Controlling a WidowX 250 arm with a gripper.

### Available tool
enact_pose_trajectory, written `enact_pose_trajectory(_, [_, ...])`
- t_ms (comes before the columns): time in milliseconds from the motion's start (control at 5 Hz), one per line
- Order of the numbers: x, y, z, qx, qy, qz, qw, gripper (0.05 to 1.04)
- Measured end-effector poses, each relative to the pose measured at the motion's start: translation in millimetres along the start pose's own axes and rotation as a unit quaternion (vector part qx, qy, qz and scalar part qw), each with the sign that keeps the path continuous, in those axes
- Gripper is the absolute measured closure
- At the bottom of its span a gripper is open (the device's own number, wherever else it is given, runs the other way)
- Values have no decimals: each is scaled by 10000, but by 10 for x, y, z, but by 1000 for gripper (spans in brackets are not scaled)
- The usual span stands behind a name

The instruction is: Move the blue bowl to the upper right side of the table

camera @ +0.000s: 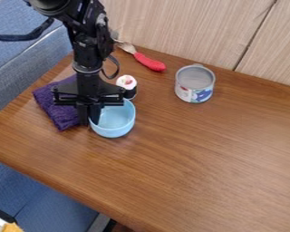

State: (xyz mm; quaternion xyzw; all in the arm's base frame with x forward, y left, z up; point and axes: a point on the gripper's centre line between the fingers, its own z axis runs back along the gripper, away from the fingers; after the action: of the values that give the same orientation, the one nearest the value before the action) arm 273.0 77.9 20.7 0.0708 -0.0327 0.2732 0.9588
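Nearest the camera, a broad stretch of wooden table [208, 190]; farther in, toward the left, the blue bowl [115, 121], roughly upright. Cannot tell whether resting on the wood or just off it. Down at its left rim with the black gripper [90, 121], with fingers drawn close together, one outside the wall and one inside, so apparently pinched on the rim. Makes sense to hold it there: too wide, by the look of it, to span whole, but thin enough at the wall to catch. Leaves most of the weight out to one side, so liable to tip or swivel once raised.

Right by the grip, the purple cloth [55, 110], near enough to snag under a low drag. Just behind the bowl, the white-topped container [127, 85], easy to knock with a backward swing. Farther back, the red-handled fork [149, 62], lying near the wall [171, 27], likely out of harm's way. To the right, the silver can [195, 86], standing near the likely route. Calls next for a clean lift, then a carry past the can, kept level, toward the upper right; best lowered flat before letting go
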Motion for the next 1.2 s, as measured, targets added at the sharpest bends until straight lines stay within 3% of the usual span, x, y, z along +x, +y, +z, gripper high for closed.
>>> enact_pose_trajectory(400, [-50,-98,52,-237,-2,-171,9996,1015])
enact_pose_trajectory(600, [-153,-310,162,-503,-35,-514,9974,1017])
enact_pose_trajectory(800, [-254,-573,215,-604,-83,-969,9934,1017])
enact_pose_trajectory(1000, [-211,-759,300,-782,-151,-1050,9913,1017])
enact_pose_trajectory(1200, [-159,-1063,298,-1029,-52,-1275,9865,1017])
